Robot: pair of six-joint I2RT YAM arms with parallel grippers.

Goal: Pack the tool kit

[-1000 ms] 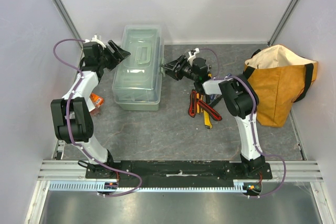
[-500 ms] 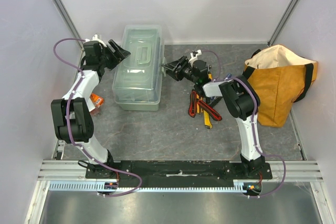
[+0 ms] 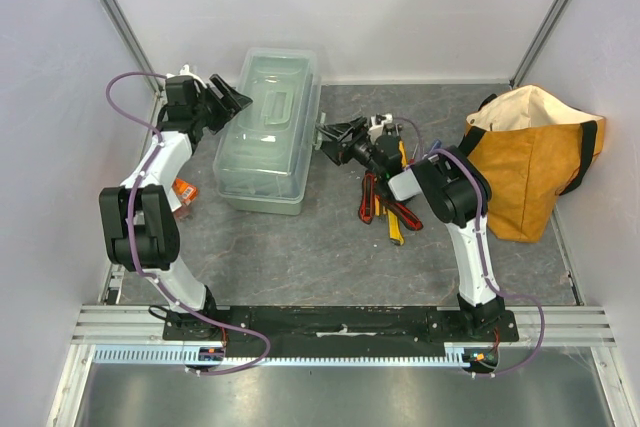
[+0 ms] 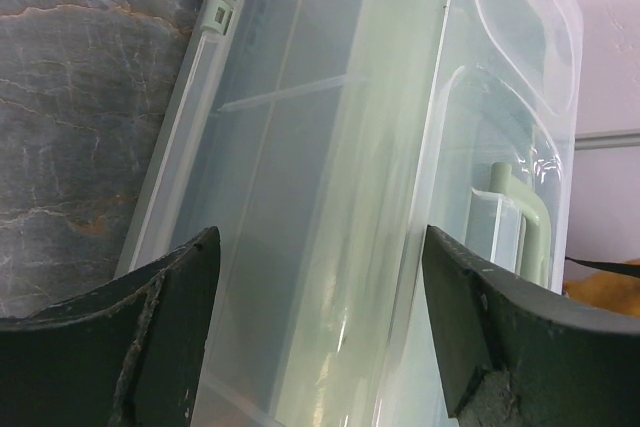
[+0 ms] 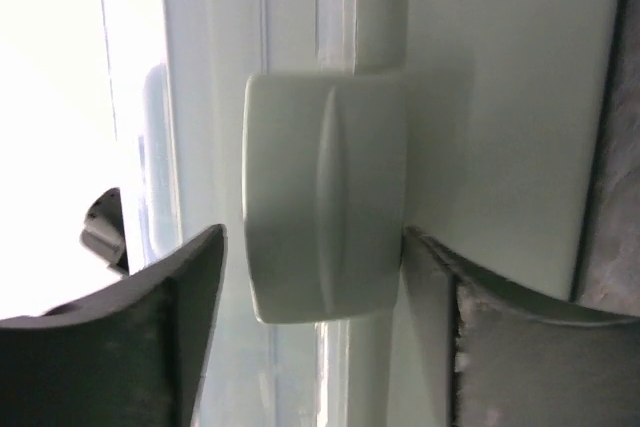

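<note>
Toolbox (image 3: 262,137) back left, loose tools (image 3: 380,203) just right of it, bag (image 3: 530,162) at far right.

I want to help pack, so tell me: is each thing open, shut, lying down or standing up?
toolbox: lid down.
left gripper: open, at the toolbox's left side.
right gripper: open, either side of the toolbox's latch.
hand tools: lying loose beside the toolbox.
fabric bag: standing, top open.

light: bright, even | right wrist view — blown-out glare, blurred | shadows: soft
</note>
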